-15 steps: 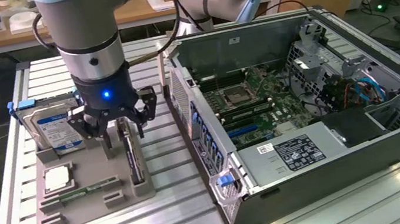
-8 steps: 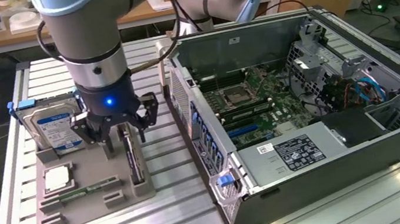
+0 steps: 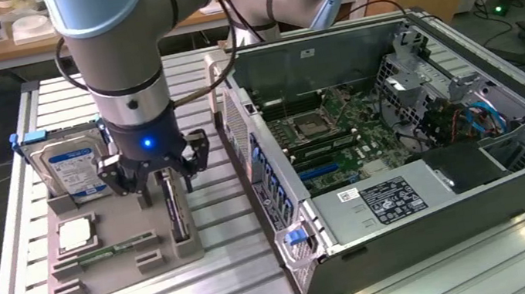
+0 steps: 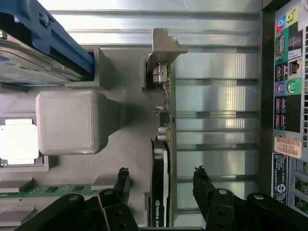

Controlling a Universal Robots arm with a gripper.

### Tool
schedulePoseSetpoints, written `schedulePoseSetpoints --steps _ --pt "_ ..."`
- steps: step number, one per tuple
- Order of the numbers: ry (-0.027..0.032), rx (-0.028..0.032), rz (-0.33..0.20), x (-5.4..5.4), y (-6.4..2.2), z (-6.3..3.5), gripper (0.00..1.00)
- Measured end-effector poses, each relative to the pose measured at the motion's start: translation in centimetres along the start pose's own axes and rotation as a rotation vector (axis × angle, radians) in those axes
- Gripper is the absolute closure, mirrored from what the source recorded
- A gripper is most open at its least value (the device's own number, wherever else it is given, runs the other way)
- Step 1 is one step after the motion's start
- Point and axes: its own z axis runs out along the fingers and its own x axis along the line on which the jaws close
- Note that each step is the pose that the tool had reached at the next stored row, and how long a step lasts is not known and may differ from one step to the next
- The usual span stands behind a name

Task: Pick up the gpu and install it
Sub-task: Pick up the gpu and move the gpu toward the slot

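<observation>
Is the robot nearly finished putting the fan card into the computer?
Not nearly. Done: the black pincer sits around the thin green card with the dark round fan, one finger on each side. In hand: nothing yet, because the pincer is open and the card stands on edge in its grey plastic holder. Left: gripping it, lifting it and fitting it into the open dark computer case.

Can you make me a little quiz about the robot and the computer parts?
1. True or false: the gripper is squeezing the gpu.
2. How does the gpu sit in the grey holder? A flat, B on its edge, C hanging in the air.
3. Which blue-labelled part stands in the holder beside the gripper?
Key: 1 false, it is open around the gpu; 2 B; 3 the hard drive.
</observation>
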Motion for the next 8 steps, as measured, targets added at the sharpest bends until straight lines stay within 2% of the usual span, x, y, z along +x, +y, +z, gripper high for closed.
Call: schedulePoseSetpoints --steps 8 --pt "0.0000 0.0000 0.000 0.0 -0.11 1.45 0.35"
